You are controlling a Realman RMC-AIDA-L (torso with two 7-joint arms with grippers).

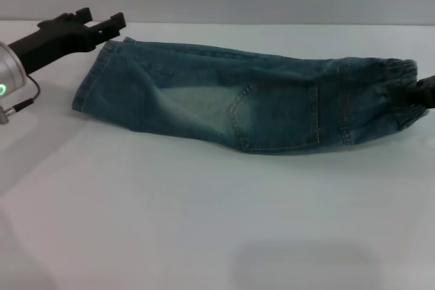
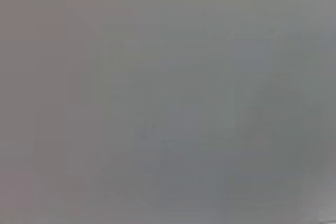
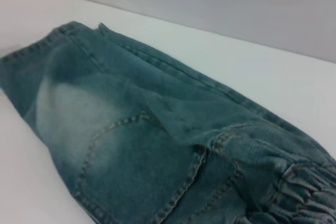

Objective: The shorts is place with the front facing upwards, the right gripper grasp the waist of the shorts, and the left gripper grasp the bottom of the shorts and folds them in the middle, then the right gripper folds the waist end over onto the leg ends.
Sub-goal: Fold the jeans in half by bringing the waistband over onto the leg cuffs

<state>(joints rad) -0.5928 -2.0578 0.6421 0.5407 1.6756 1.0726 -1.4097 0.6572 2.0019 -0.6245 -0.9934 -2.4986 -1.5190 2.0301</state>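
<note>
Shorts [image 1: 245, 110] lie on the white table [image 1: 204, 222], already folded lengthwise into one long strip, a pocket and one pale patch on top.

Taking the shorts as landmark:
- Waist [image 1: 397, 89] is the end on the robot's right, ruffled elastic bunched up. Right gripper [image 1: 423, 92] is at that end; only its dark tip shows, touching the waistband. It looks clamped on the elastic, but I cannot tell how far its jaws stand apart.
- Hems [image 1: 92, 86] are the end on the robot's left, flat with a stitched edge. Left gripper [image 1: 102, 24] sits just beyond the far corner of that end, fingers wide apart and level. No cloth is pinched; it looks just beside the corner, not on it.
- Left wrist view is blank grey, no help.
- Right wrist view shows the waist [image 3: 299, 192] close up, with the strip running off to the hems [image 3: 37, 48].

Handling, my read:
- Denim is soft but fairly heavy. It will drape and sag from a single grip point and won't hold shape.
- Two layers here, and the upper one has a loose diagonal fold that can slide while being carried.
- Best hold is the gathered elastic: thick, not slippery, both layers caught together.
- The hems are thin and flat on the table, so harder to get under.
- Carrying the waist over to the hems wants a high, slow arc, or the middle drags.
</note>
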